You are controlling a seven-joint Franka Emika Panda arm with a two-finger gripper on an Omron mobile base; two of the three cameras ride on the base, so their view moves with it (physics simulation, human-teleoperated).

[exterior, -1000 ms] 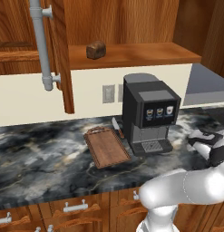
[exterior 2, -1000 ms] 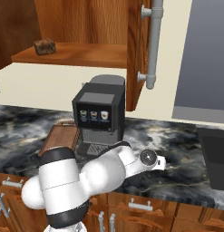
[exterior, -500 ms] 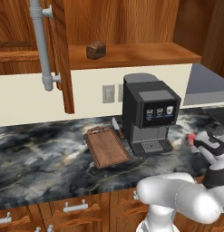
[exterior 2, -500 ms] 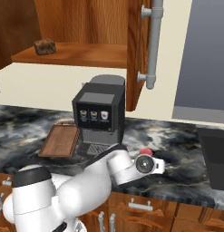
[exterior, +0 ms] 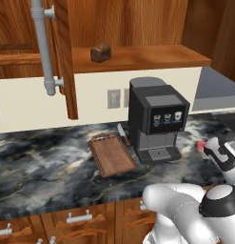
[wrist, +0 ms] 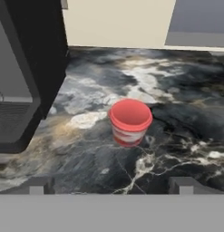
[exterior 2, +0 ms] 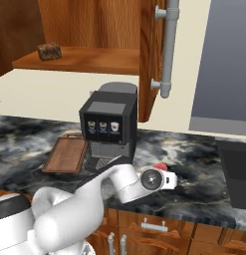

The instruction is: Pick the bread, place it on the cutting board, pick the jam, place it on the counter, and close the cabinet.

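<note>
The jam (wrist: 130, 121) stood upright on the counter (wrist: 186, 113), a squat red jar with a whitish band, to the right of the black coffee machine (wrist: 22, 77). In the hand view it sat alone on the dark veined marble, ahead of the gripper (wrist: 111, 186), whose two grey fingertips (wrist: 40, 185) stood wide apart at the bottom of the frame with nothing between them and clear of the jar. The left base view showed only a sliver of the jam (exterior: 201, 145) past the white wrist, at the right of the counter (exterior: 38, 162). In the right base view its red top (exterior 2: 159, 166) peeked out just behind the hand.

The base views showed what the hand camera could not. The bread (exterior: 101, 52), a small dark brown chunk, sat on the brown wooden shelf (exterior: 138, 57) above the coffee machine (exterior: 157, 119), toward the shelf's left end. The cutting board (exterior: 112, 155) lay flat and bare on the counter just left of the machine, with what looked like a knife (exterior: 122, 133) between them. One cabinet (exterior: 62, 57) door stood open, its edge hanging down over the counter with a long grey tube handle (exterior: 43, 45). From the right side the other open door (exterior 2: 149, 55) hung to the right of the bread (exterior 2: 49, 51), and the board (exterior 2: 67, 155) appeared left of the machine (exterior 2: 109, 124).
</note>
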